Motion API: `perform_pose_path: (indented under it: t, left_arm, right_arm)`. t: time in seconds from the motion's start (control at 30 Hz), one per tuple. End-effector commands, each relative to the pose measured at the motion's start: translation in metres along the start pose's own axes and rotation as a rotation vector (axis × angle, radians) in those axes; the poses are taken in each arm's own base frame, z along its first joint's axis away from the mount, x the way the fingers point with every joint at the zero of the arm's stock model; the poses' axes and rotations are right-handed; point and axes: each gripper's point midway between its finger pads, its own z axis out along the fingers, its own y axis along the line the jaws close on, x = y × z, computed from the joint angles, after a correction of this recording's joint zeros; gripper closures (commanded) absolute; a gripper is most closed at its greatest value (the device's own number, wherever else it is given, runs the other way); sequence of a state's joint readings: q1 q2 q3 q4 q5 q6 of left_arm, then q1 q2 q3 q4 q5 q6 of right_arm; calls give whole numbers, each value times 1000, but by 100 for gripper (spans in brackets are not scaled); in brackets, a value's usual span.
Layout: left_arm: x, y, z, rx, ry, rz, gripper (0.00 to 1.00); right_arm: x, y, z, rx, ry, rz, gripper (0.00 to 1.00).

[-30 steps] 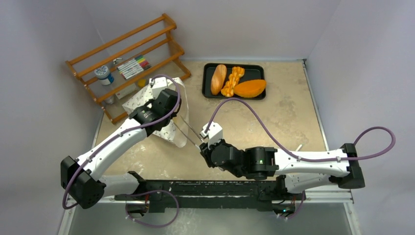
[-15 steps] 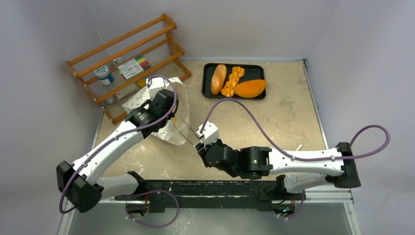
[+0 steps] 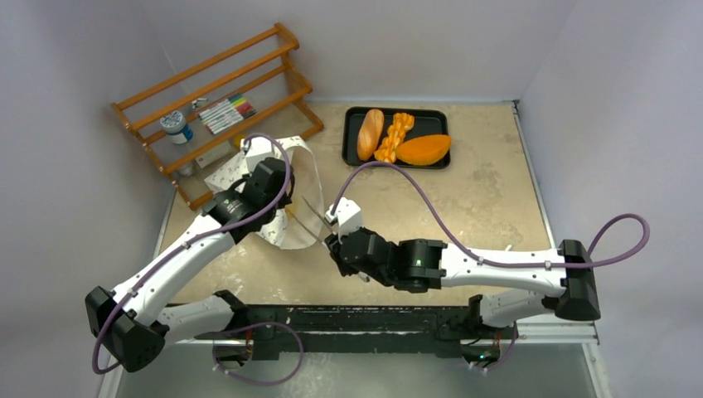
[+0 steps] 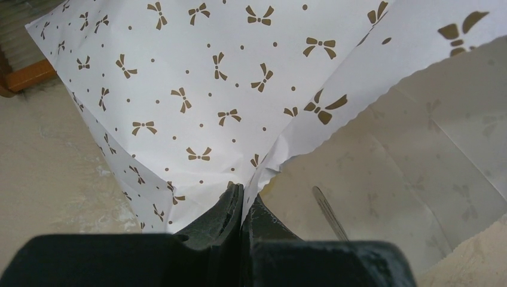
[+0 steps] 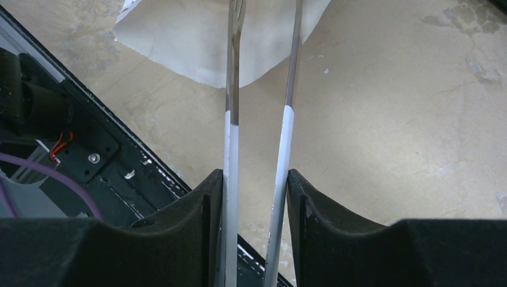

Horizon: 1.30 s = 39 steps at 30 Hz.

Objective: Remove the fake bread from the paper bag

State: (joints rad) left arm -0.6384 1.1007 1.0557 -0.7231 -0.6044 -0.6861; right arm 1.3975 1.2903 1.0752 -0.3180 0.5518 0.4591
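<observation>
The paper bag (image 3: 292, 225), off-white with small brown bow marks, lies at the left of the table with its mouth toward the right arm. My left gripper (image 3: 273, 186) is shut on the bag's zigzag rim (image 4: 281, 152) and holds it up; in the left wrist view the gripper (image 4: 242, 192) pinches the paper. My right gripper (image 3: 332, 238) holds metal tongs (image 3: 313, 211), whose two arms (image 5: 232, 89) reach into the bag's mouth (image 5: 191, 48). One tong arm shows inside the bag (image 4: 327, 212). A bit of yellow-orange bread shows inside the bag.
A black tray (image 3: 433, 118) at the back middle holds three orange-brown bread pieces (image 3: 370, 133). A wooden rack (image 3: 217, 108) with markers and a jar stands at the back left, right behind the bag. The black base rail (image 5: 101, 149) lies along the near edge.
Both arms have shifted a little left. The left gripper pulled the bag's rim along, and the tongs now reach further toward the bag's mouth.
</observation>
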Motion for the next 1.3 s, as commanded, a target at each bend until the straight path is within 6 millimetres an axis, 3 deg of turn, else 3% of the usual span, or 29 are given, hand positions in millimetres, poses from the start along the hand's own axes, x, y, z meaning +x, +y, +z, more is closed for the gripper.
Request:
perform_pose_path:
  t: [0.0,0.43,1.27]
  left_arm:
    - [-11,3,-8,13,-53,-29,100]
    - [-7,3,-4,15,-55,-18,100]
    - [-13,-5,-9,63,-61,-38,100]
  right_arm:
    - [-30,10,5,-64,-62,46,57]
    - [-31,26,28,-148,-13,29,55]
    - [-16,11,76,-26,48,-20,49]
